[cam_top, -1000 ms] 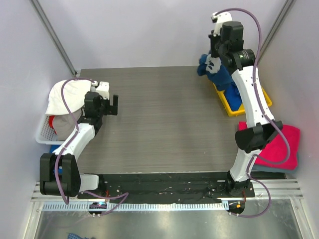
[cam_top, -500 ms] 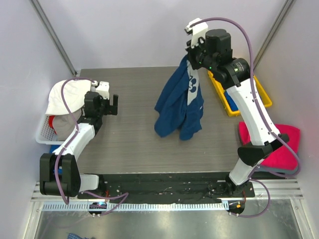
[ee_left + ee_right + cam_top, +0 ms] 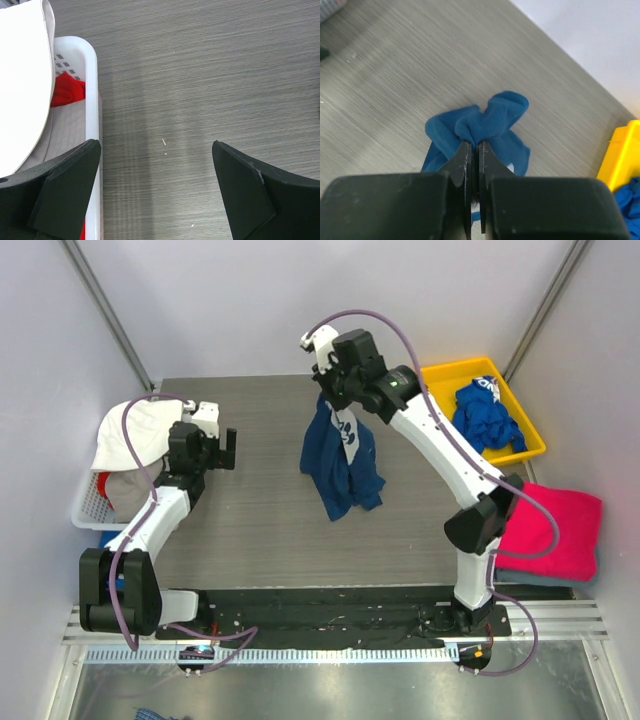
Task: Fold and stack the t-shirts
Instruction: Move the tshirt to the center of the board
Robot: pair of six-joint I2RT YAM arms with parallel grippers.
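My right gripper (image 3: 328, 390) is shut on a bunched part of the navy t-shirt (image 3: 340, 455), which has a white print and hangs over the middle of the table, its lower end near the surface. In the right wrist view the fingers (image 3: 474, 142) pinch the blue fabric (image 3: 490, 120). A royal-blue t-shirt with white lettering (image 3: 487, 415) lies crumpled in the yellow bin (image 3: 450, 375). A magenta-pink t-shirt (image 3: 555, 530) lies folded at the right edge. My left gripper (image 3: 225, 448) is open and empty over bare table (image 3: 155, 145), left of the hanging shirt.
A white basket (image 3: 90, 505) stands at the left edge, with white cloth (image 3: 135, 430) draped over it and red cloth inside (image 3: 67, 90); its rim (image 3: 91, 75) is by my left finger. Walls enclose the back and sides.
My right arm lifted the navy t-shirt out of the yellow bin and carried it left to the middle of the table. The royal-blue shirt in the bin is now uncovered. The left arm has not moved.
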